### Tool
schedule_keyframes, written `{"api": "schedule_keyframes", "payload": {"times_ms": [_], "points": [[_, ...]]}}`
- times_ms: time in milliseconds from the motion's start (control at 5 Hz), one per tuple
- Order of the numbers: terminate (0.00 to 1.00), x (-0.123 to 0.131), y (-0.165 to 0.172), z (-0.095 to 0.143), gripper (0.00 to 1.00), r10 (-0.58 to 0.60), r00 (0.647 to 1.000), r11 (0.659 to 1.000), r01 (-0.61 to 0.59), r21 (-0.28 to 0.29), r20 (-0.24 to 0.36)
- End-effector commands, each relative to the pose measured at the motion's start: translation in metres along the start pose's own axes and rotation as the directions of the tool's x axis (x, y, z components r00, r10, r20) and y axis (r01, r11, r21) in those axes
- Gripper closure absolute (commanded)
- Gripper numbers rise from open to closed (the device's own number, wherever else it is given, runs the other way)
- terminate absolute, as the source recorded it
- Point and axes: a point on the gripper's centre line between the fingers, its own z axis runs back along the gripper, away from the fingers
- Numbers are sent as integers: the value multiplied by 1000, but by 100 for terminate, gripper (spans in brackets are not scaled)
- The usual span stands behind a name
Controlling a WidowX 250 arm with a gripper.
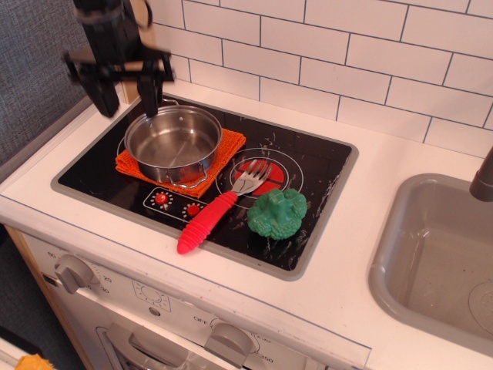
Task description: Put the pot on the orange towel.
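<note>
The shiny steel pot (173,144) sits flat on the orange towel (226,146), which lies on the left part of the black toy stovetop (308,173). The pot covers most of the towel; orange edges show around it. My gripper (123,94) hangs above the pot's far left rim, clear of it. Its two black fingers (149,91) are spread wide apart and hold nothing.
A fork with a red ribbed handle (218,212) lies right of the towel. A green toy broccoli (276,213) sits beside it. A grey sink (435,254) is at the right. A white tiled wall (347,54) stands behind. Oven knobs (73,271) line the front.
</note>
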Motion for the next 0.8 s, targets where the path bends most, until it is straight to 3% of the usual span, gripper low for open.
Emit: {"api": "schedule_keyframes", "payload": {"times_ms": [0,200,400,600], "points": [[0,-11,-15,54,0,-337,936,938,343,-48,101],[0,-11,-24,43,0,-441,895,895,444,-39,63],[0,-15,-28,32,0,-444,896,896,444,10,21],[0,-20,-31,31,0,-406,913,913,404,60,33]]}}
